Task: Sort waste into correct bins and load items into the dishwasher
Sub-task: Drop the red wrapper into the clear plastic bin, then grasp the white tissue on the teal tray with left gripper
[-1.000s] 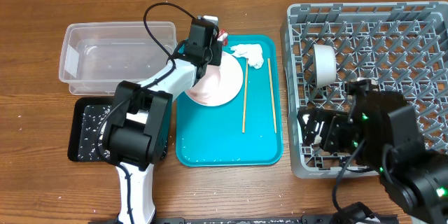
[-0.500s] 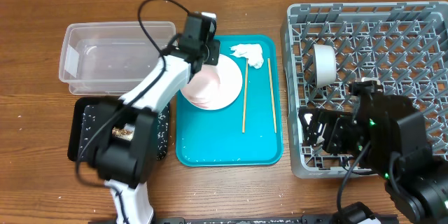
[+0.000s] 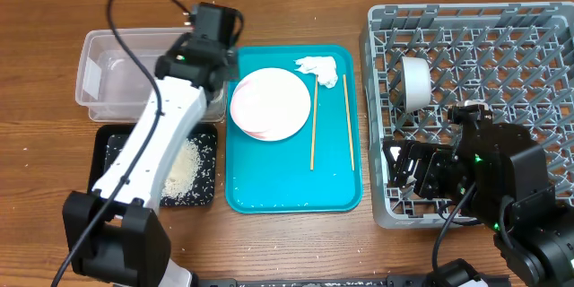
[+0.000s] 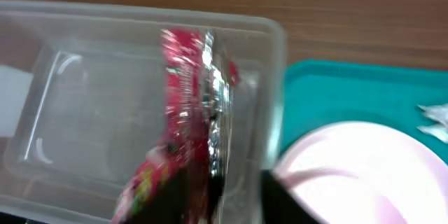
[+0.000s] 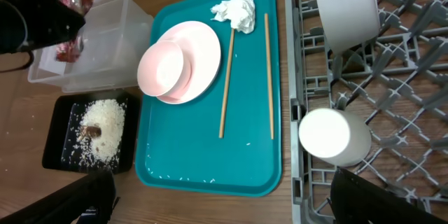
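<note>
The left gripper (image 4: 229, 194) gripped the wrapper (image 4: 190, 105) above the tub (image 4: 84, 112), at ten o'clock from the tray (image 3: 291, 188). The right gripper (image 5: 227, 199) hung wide apart, holding nothing, over the rack's (image 3: 484, 45) seven-o'clock corner.

The red wrapper (image 4: 187, 105) is blurred, its lower end cut off.

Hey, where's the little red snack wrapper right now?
In the left wrist view, the red snack wrapper is pinched in the left gripper, held above the clear tub at its end nearest the teal tray.
</note>
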